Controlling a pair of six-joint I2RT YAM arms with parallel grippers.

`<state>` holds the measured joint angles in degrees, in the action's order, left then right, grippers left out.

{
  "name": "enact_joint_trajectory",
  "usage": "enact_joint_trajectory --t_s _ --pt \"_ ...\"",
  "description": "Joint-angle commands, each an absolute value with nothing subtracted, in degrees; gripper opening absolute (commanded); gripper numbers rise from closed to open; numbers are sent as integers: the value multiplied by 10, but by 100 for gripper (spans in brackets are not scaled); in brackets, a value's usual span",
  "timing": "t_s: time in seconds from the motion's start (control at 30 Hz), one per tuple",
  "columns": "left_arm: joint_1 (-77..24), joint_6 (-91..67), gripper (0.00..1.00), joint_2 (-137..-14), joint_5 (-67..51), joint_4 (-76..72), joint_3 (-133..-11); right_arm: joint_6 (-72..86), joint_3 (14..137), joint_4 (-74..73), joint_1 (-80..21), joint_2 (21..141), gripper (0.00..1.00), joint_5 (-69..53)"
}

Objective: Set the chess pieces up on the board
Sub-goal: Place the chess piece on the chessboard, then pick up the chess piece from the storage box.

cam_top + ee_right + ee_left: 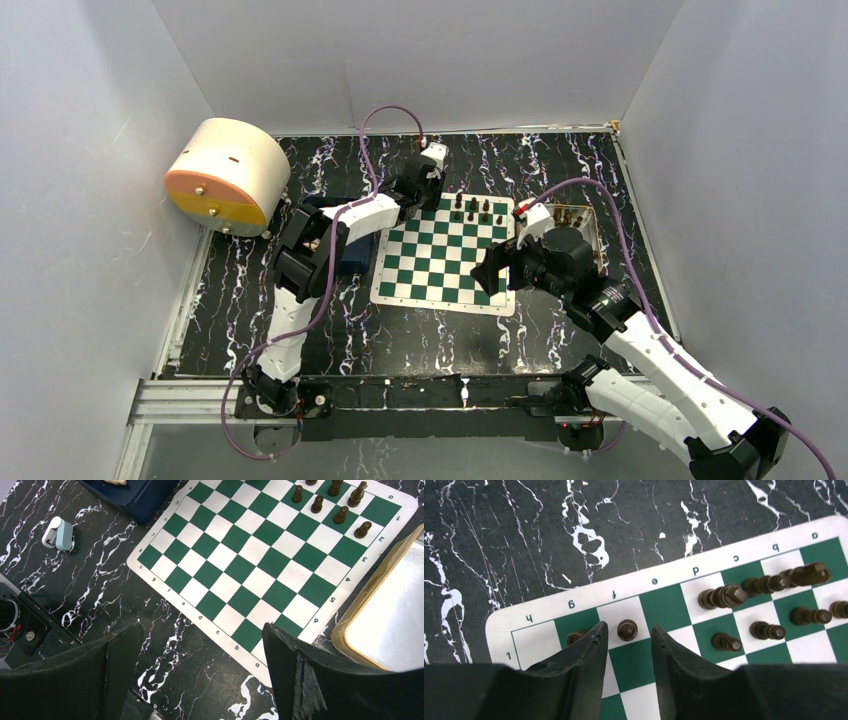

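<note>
The board (pixel 440 265) lies flat in the middle of the table, green and white checks. Several dark chess pieces (pixel 472 210) stand on its far rows. In the left wrist view one small piece (pixel 627 629) stands upright on the white f square, between the tips of my left gripper (pixel 629 632), which is open and clear of it on both sides. Another piece (pixel 574 636) on the g square is half hidden behind the left finger. More pieces (pixel 724 596) stand to the right. My right gripper (pixel 200 630) hangs wide open and empty above the board's (pixel 240 565) right side.
A gold tin tray (pixel 580 225) lies just right of the board, its rim (pixel 350 610) close to my right finger. A dark blue box (pixel 355 250) lies at the board's left edge. A white and orange drum (pixel 225 175) stands far left. A small white-blue object (pixel 59 534) lies on the table.
</note>
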<state>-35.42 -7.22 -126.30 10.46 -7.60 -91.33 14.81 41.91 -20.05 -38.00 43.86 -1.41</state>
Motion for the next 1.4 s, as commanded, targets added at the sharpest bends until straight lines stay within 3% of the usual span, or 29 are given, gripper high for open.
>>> enact_joint_trajectory --t_s 0.0,0.37,0.53,0.57,0.63,0.7,0.9,1.17,1.37 --pt "-353 -83 38 -1236 87 -37 -938 156 447 -184 -381 438 99 -4" --pt "-341 -122 53 -1139 14 108 -978 216 487 -202 -382 505 99 94" --pt "-320 -145 57 -1038 -25 130 -901 208 526 -224 -381 559 99 162" --pt "-318 -144 69 -1016 -26 135 -881 204 531 -226 -381 570 99 175" --pt "-316 -135 74 -968 -29 143 -841 202 546 -240 -374 594 99 196" --pt "-316 -128 87 -920 -33 151 -803 196 562 -255 -356 621 99 196" --pt "-316 -105 89 -781 -49 155 -667 181 579 -263 -259 682 97 146" --pt "-316 -83 93 -673 -25 132 -519 151 557 -209 -127 733 81 149" --pt "-316 -73 93 -643 20 114 -482 123 554 -153 -51 789 54 146"
